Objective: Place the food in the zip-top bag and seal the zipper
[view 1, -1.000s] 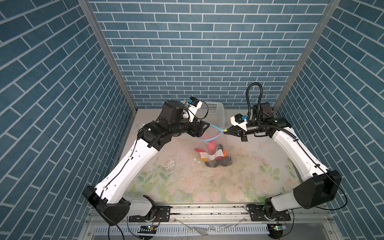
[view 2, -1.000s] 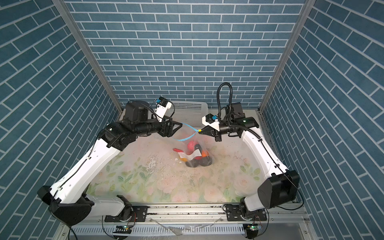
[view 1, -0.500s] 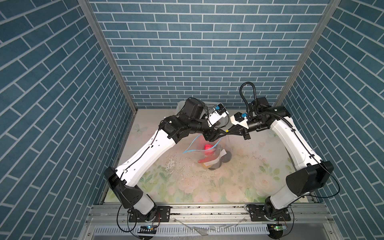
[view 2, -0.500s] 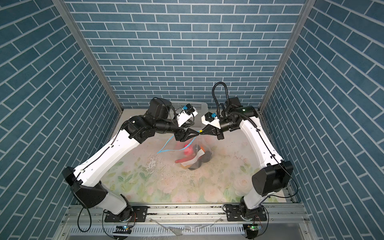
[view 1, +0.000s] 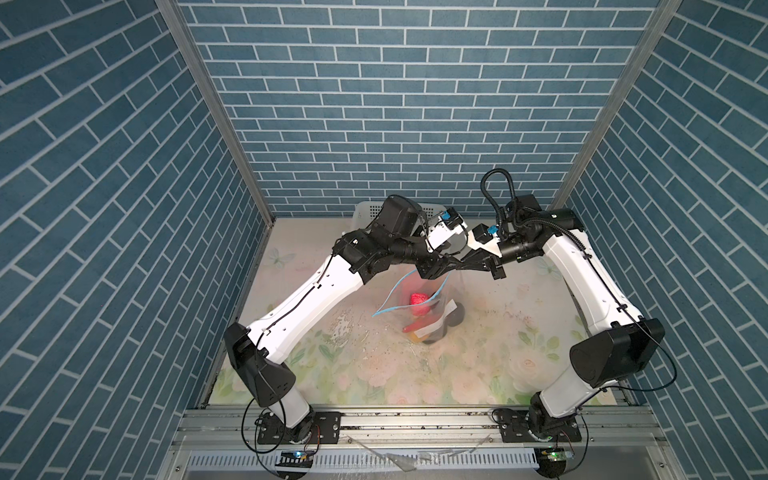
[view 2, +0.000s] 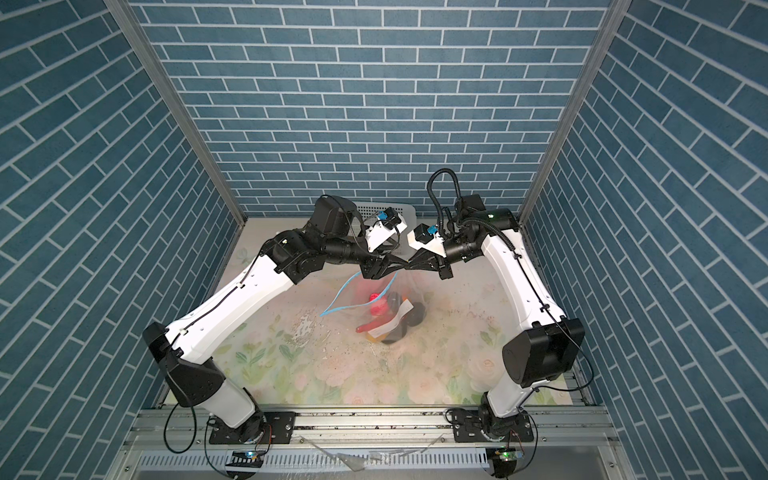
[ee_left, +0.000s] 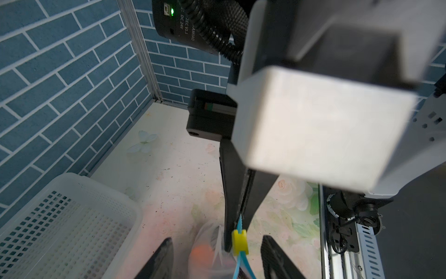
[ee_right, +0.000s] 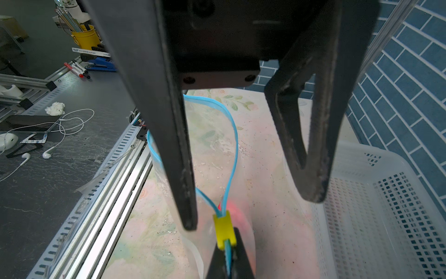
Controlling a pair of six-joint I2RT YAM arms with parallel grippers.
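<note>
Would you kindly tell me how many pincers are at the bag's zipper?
2. The right pincer is shut on the zipper just beside its yellow tab; the left pincer straddles that tab, jaws open. Neither is hidden.

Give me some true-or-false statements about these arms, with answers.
1. The zipper is fully sealed. False: its two blue strips gape apart in a loop.
2. The right jaws are shut on the zipper's end beside the yellow tab. True.
3. The left jaws stand open, the yellow tab between them. True.
4. The food lies in the white basket. False: food shows inside the zip-top bag; the basket's visible part is empty.
</note>
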